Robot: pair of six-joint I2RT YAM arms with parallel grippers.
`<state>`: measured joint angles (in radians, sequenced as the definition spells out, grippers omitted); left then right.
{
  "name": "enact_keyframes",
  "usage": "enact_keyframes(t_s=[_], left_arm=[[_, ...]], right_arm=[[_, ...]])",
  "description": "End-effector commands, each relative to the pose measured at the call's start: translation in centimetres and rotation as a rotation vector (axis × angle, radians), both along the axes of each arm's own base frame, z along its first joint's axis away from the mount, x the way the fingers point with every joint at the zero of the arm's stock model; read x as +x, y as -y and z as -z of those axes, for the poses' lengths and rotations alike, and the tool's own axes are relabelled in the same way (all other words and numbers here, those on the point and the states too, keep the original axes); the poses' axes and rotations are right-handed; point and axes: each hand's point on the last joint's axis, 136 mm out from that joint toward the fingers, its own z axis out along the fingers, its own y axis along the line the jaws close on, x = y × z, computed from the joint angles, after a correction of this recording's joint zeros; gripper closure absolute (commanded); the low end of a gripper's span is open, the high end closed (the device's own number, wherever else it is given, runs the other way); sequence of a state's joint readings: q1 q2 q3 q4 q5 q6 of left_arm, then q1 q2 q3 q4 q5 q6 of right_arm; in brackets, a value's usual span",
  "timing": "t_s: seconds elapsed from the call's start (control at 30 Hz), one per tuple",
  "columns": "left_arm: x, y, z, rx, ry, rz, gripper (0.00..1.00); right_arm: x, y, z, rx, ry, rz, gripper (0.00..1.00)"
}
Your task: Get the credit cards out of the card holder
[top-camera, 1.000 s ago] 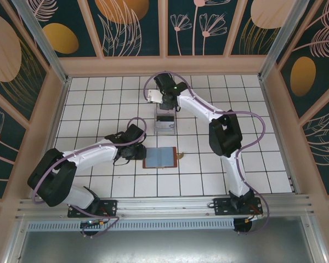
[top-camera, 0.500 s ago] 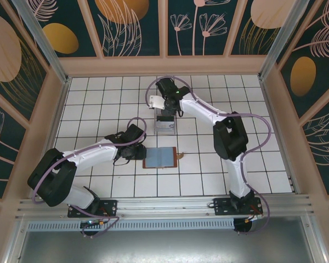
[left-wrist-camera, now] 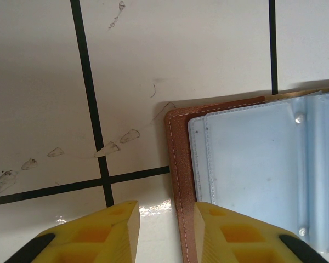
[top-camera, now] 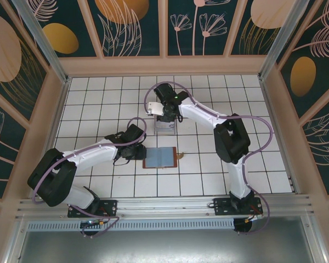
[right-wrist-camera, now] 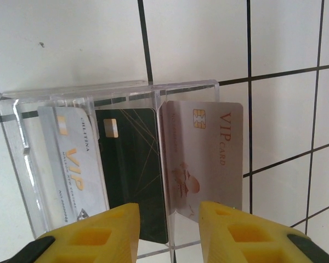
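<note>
Credit cards (right-wrist-camera: 132, 164) upright in clear stand (right-wrist-camera: 16, 137); right gripper (right-wrist-camera: 170, 219) parted, empty, above. Card holder (top-camera: 160, 158) open on counter (top-camera: 98, 98), left gripper (left-wrist-camera: 165, 219) parted at its edge. Best lift right gripper straight up, sparing stand.

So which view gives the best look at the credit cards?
The right wrist view: the three credit cards, pale, black and pinkish, stand in the clear stand, print legible. In the top view the stand is a small blur; the left wrist view looks at the card holder.
</note>
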<state>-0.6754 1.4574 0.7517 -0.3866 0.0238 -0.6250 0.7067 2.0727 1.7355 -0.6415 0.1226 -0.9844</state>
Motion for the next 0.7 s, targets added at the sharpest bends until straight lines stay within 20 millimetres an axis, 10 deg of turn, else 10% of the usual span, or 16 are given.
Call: enact_keyframes(t_s=[0.0, 0.67], left_arm=[[0.0, -0.2, -0.5, 0.005, 0.009, 0.007, 0.67], [-0.1, -0.3, -0.1, 0.012, 0.004, 0.008, 0.67]], right_arm=[[1.0, 0.2, 1.4, -0.003, 0.005, 0.037, 0.65], [7.1, 0.1, -2.7, 0.018, 0.264, 0.096, 0.65]])
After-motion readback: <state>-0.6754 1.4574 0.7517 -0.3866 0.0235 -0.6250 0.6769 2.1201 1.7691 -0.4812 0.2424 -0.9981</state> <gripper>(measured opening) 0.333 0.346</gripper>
